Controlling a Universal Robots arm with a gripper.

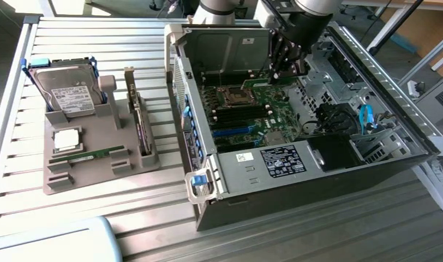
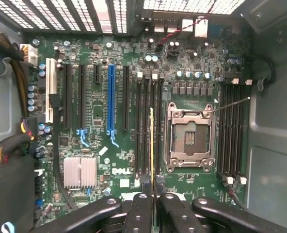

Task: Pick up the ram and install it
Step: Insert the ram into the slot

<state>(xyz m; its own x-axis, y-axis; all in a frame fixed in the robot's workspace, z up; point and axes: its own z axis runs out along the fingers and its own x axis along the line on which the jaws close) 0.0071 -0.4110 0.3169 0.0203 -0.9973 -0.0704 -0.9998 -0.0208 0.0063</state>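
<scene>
My gripper (image 1: 281, 71) hangs inside the open computer case (image 1: 396, 109), above the motherboard (image 1: 258, 117). It is shut on the ram (image 1: 255, 83), a thin green stick held on edge. In the wrist view the ram (image 2: 151, 141) shows as a narrow yellowish edge running out from between the black fingers (image 2: 139, 204) of the gripper (image 2: 152, 183). It lines up over the black memory slots (image 2: 144, 126) beside the empty silver processor socket (image 2: 189, 138). I cannot tell whether the ram touches a slot.
A grey fixture tray (image 1: 97, 169) at the exterior view's left holds a hard drive (image 1: 69, 90), a square silver chip (image 1: 66, 139), another green stick (image 1: 87, 155) and an upright card (image 1: 139, 128). More slots (image 2: 233, 126) lie beyond the socket. Cables (image 1: 363, 117) crowd the case.
</scene>
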